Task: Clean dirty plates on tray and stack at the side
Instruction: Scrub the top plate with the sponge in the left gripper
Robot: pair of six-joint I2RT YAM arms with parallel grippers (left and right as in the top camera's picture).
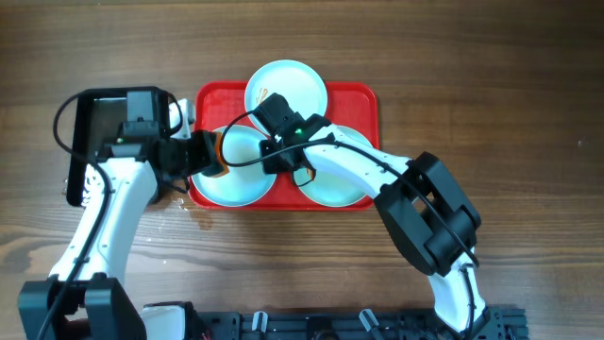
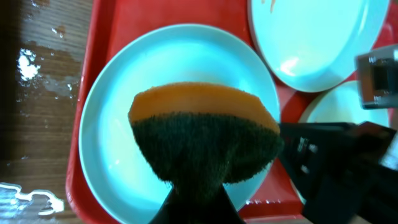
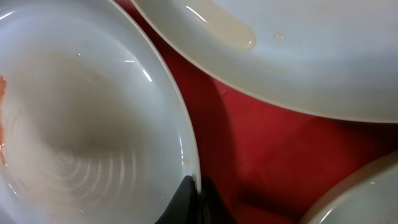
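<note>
The red tray [image 1: 363, 104] holds three pale plates. My left gripper [image 1: 203, 156] is shut on an orange and dark green sponge [image 2: 205, 124], which is held above the front-left plate [image 1: 236, 184], also in the left wrist view [image 2: 124, 124]. My right gripper [image 1: 276, 161] is shut on that plate's right rim; in the right wrist view the fingers [image 3: 196, 186] pinch the rim of the plate [image 3: 81, 112], which has an orange patch at the frame's left edge. The back plate [image 1: 286, 80] shows orange smears [image 2: 267, 3]. The front-right plate [image 1: 335, 189] lies partly under my right arm.
A glossy black tray [image 1: 94, 123] sits left of the red tray, under my left arm. Wet patches lie on the wooden table left of the tray [image 2: 37, 68]. The plates stand close together, with narrow strips of tray floor [image 3: 267, 155] between them.
</note>
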